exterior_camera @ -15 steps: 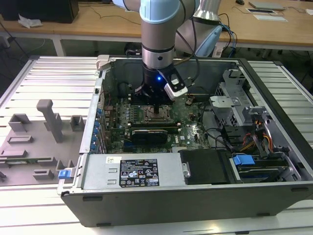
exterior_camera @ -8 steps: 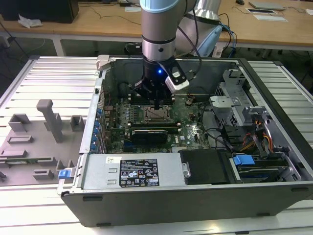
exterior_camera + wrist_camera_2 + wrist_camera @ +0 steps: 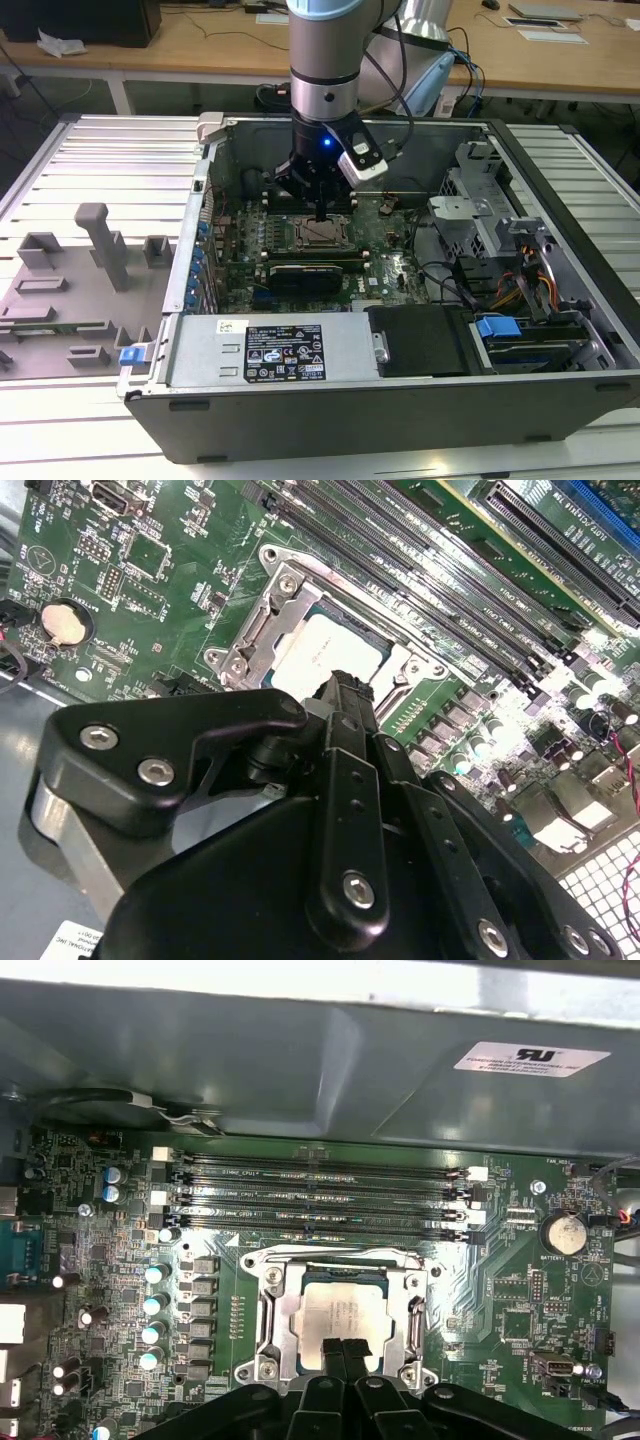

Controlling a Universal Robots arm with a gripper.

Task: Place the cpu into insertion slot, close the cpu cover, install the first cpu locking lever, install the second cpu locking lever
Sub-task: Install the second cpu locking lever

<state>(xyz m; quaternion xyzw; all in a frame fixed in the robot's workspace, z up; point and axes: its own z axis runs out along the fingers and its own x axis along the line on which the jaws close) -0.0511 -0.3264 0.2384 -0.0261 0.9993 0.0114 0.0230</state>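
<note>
At the middle of the green circuit board (image 3: 500, 1290) you find the cpu (image 3: 340, 1320), lying flat in the insertion slot (image 3: 262, 1260), its silvery top facing up. The chip is square, so it has no real long axis; its edges run parallel to the slot's frame and to the row of long black memory slots (image 3: 320, 1195) just beside it. The cpu cover (image 3: 285, 1310) looks folded down around the chip, its metal frame bordering the silvery top on the sides not hidden by the gripper in both wrist views, though you cannot tell from these angles whether either locking lever is latched.

Right over the chip hangs the gripper (image 3: 345, 1355). Its two black fingers (image 3: 331, 1358) are pressed together with no gap between them and nothing held, their tips at or just above the edge of the chip's top; whether they touch it is not clear. In the second wrist view the same closed fingertips (image 3: 350, 695) sit over the near edge of the chip (image 3: 325, 650). In the exterior view the gripper (image 3: 320, 215) points straight down from the arm (image 3: 322, 60) onto the slot (image 3: 318, 234).

Further out, the board lies in an open computer case (image 3: 400, 400) resting on its side, with a silver power supply (image 3: 270, 350) along its near wall and drive bays with a blue clip (image 3: 497, 326) toward the exterior view's right. The case sits on a ribbed metal table (image 3: 100, 160). On the exterior view's left lies a grey fixture tray (image 3: 70, 290) with upright blocks. Wooden desks (image 3: 200, 45) stand behind.
</note>
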